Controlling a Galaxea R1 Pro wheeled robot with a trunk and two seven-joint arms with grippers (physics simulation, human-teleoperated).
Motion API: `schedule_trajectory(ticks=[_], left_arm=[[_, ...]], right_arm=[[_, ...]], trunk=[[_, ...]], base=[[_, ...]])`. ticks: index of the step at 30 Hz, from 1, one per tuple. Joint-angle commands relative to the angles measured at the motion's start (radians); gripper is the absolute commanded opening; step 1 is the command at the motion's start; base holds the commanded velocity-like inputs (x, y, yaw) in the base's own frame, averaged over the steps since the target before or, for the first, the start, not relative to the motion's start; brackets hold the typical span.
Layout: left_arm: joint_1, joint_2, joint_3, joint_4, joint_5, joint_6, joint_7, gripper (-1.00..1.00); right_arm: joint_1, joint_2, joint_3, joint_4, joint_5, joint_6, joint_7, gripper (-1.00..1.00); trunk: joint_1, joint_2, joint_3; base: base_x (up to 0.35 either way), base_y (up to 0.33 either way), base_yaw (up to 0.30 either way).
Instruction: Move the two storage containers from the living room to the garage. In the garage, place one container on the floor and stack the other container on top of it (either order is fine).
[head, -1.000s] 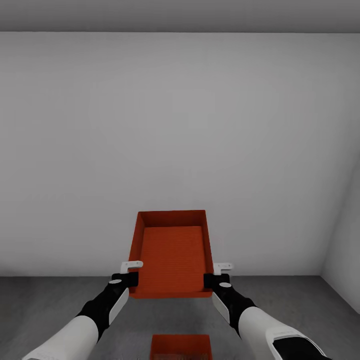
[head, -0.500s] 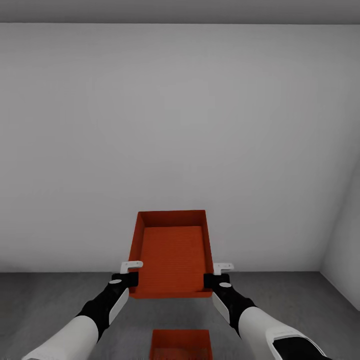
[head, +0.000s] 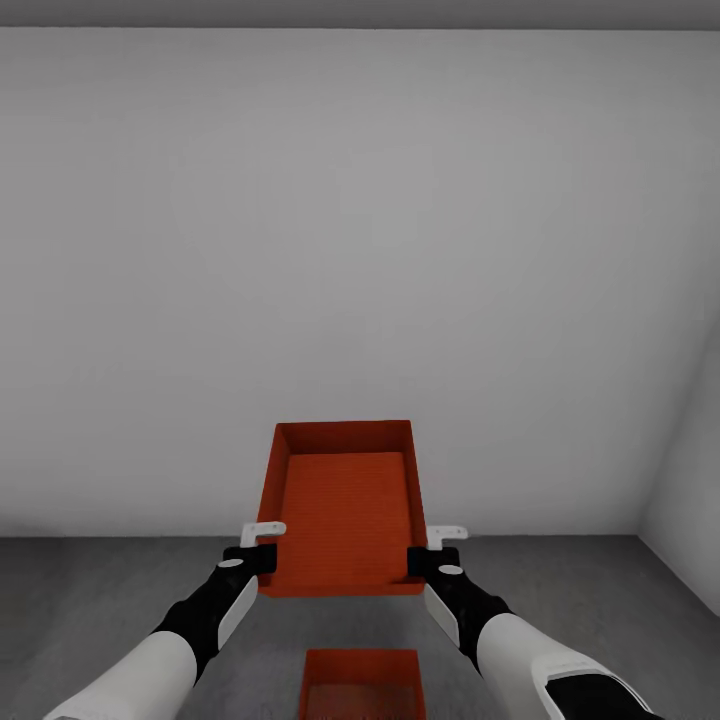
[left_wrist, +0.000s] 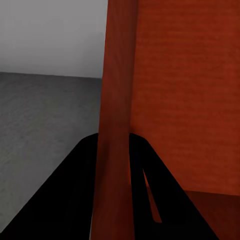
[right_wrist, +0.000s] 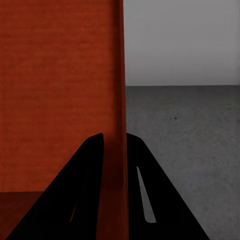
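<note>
Both arms are carrying one bin (head: 345, 505) in the air before a white wall (head: 360, 250). The left gripper (head: 258, 548) and right gripper (head: 437, 548) are each pinching a side wall. The other bin (head: 362, 685) is sitting on the floor (head: 90, 600) below. The bin looks stiff and light (smooth walls may slip), so opposite rims suit best.

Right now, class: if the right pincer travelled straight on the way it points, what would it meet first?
Past the held container, whose wall it clamps, the right pincer would probably meet the grey floor before the white wall; depth is unclear.
</note>
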Motion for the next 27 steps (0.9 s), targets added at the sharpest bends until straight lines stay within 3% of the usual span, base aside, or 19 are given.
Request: schedule_trajectory(ticks=[1,27], left_arm=[[0.0,0.003,0.074,0.0,0.005,0.007,0.105,-1.0],[0.0,0.003,0.074,0.0,0.005,0.007,0.105,-1.0]], right_arm=[[-0.001,-0.057,-0.043,-0.003,0.015,-0.063,-0.027,-1.0],[-0.001,-0.058,-0.043,-0.003,0.015,-0.065,-0.027,-1.0]], trunk=[[0.0,-0.001,-0.002],[0.0,-0.001,-0.044]], base=[[0.0,0.0,0.0],[0.0,0.0,0.0]])
